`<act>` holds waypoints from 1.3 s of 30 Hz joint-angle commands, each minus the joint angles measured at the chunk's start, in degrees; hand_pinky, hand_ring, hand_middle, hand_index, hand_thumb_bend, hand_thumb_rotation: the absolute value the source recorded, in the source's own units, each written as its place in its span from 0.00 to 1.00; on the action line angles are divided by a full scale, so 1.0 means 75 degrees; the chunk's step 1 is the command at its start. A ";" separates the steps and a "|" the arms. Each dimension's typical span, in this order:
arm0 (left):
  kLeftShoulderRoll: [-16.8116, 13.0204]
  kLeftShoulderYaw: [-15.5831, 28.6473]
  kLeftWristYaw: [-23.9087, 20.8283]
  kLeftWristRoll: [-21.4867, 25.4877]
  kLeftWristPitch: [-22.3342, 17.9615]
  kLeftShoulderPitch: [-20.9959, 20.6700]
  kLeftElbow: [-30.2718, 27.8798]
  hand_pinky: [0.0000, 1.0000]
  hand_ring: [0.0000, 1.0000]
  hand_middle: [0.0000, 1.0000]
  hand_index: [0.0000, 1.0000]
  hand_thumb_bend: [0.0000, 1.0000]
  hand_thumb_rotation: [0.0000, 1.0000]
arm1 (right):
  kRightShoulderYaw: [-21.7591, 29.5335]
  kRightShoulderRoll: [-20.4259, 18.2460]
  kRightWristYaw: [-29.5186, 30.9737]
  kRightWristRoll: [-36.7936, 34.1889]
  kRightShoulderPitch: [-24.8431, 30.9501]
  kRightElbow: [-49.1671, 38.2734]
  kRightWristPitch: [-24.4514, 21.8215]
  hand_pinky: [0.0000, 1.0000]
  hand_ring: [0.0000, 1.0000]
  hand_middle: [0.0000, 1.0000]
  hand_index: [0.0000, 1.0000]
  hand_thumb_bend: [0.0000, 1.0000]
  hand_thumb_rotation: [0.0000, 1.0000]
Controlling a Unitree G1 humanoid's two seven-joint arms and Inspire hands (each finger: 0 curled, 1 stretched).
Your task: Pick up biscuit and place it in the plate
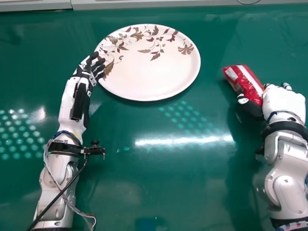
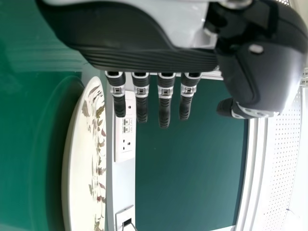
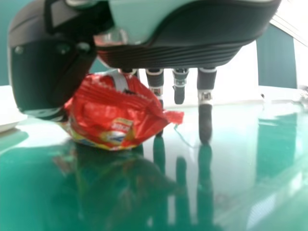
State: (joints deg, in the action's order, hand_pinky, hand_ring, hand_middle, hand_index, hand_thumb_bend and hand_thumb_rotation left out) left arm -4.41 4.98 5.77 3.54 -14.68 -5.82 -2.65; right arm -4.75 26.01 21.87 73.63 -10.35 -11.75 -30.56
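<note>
Locating the biscuit packet [image 1: 243, 81], we find it on the robot's right side, at the right hand [image 1: 284, 102]. In the head view its long axis runs diagonally: the exposed end points forward and leftward, the other end runs back to the hand, which hides it. We note the right hand's visible fingers straight and set apart from the thumb, with the packet between; some fingers are partly hidden behind the wrapper. The packet's underside touches the worktop [image 1: 183, 192]. Well apart to the left lies the plate [image 1: 144, 79], whose outline is cut off in both wrist views. At its left rim we see the left hand [image 1: 91, 70], fingers extended and thumb apart; contact there is unclear.
</note>
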 commanded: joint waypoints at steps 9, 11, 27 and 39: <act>0.0000 -0.0004 0.0011 0.0038 -0.0139 0.0063 0.0052 0.91 0.90 0.88 0.93 0.38 0.28 | -0.0082 0.0558 -0.0567 -0.0798 0.0610 0.0440 0.0713 0.12 0.38 0.47 0.51 0.51 0.00; -0.0003 -0.0009 0.0006 0.0027 -0.0119 0.0063 0.0032 0.92 0.91 0.88 0.93 0.37 0.27 | -0.0059 0.0586 -0.0736 -0.0884 0.0636 0.0403 0.0754 0.10 0.40 0.49 0.48 0.51 0.00; -0.0019 0.0030 -0.0025 0.0030 -0.0026 0.0048 0.0035 0.91 0.91 0.88 0.92 0.38 0.27 | 0.0343 0.0626 -0.1290 -0.1342 0.1125 -0.1187 0.0757 0.06 0.11 0.43 0.48 0.51 0.00; -0.0149 0.0104 0.0046 0.0032 -0.0179 -0.0004 0.0235 0.89 0.89 0.88 0.92 0.38 0.25 | 0.0874 0.0634 -0.0319 -0.1089 0.0848 -0.3484 0.0860 0.08 0.14 0.47 0.49 0.51 0.00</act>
State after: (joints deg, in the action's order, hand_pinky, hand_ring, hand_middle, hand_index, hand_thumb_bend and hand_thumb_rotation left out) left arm -5.07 5.32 6.12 3.60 -15.28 -6.06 -1.36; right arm 0.67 30.80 18.68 64.69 -2.64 -35.36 -24.72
